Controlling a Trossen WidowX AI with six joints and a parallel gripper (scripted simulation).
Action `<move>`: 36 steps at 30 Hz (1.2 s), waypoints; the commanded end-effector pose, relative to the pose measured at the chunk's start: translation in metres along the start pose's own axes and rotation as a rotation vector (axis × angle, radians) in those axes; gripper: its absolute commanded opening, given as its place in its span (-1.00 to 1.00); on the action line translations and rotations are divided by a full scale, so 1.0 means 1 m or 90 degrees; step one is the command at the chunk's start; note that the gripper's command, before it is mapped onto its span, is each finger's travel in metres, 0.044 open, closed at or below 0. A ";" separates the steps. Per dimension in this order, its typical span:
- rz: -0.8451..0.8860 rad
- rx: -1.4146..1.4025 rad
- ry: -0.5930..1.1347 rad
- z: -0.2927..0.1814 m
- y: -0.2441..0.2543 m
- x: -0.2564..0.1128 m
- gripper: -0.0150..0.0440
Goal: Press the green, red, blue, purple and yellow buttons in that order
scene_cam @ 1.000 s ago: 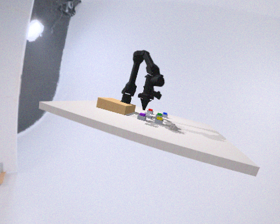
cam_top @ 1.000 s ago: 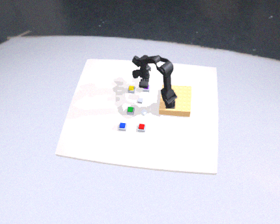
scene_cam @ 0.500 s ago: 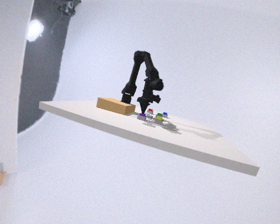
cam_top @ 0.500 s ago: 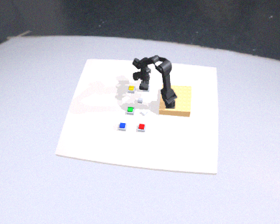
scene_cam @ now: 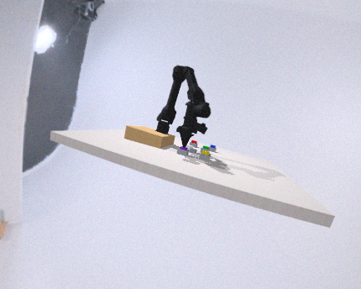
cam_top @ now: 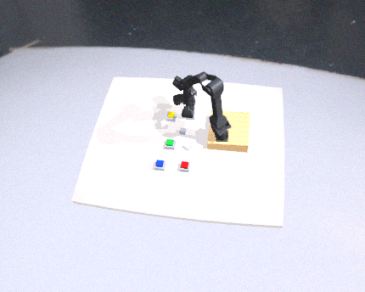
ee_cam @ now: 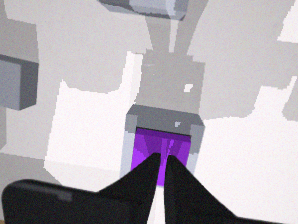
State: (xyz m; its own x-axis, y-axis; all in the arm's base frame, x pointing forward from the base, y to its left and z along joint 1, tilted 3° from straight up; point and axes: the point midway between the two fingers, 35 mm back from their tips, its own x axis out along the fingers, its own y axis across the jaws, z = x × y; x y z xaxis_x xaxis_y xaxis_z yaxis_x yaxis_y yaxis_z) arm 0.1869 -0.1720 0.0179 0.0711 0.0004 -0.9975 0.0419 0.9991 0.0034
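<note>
My gripper (cam_top: 188, 115) (scene_cam: 184, 146) (ee_cam: 163, 160) is shut and empty, pointing down with its fingertips at the top of the purple button (scene_cam: 182, 149) (ee_cam: 142, 156). How far its cap is down cannot be told; in the top view the gripper hides the cap. The yellow button (cam_top: 171, 115) (scene_cam: 206, 153) stands beside the purple one. The green button (cam_top: 170, 143) (scene_cam: 206, 148) is farther along, and the blue button (cam_top: 160, 163) (scene_cam: 213, 147) and red button (cam_top: 184, 165) (scene_cam: 194, 142) stand nearest the front in the top view.
A small grey block (cam_top: 182, 131) (ee_cam: 17, 82) lies near the purple button. A white block (cam_top: 188, 147) lies right of the green button. The arm's base stands on a wooden block (cam_top: 238, 129) (scene_cam: 145, 136) to the right in the top view.
</note>
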 end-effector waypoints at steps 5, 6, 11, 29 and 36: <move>0.005 0.002 0.003 -0.001 0.002 0.002 -0.42; 0.005 0.002 0.003 -0.001 0.002 0.002 -0.42; 0.005 0.002 0.003 -0.001 0.002 0.002 -0.42; 0.005 0.002 0.003 -0.001 0.001 -0.092 -0.42; 0.005 0.002 0.001 0.053 0.006 -0.095 -0.42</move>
State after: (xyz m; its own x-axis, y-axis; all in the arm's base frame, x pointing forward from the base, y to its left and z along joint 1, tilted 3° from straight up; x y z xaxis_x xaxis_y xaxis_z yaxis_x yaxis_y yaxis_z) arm 0.1984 -0.1730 0.1122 0.0701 0.0047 -0.9975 0.0554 0.9984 0.0086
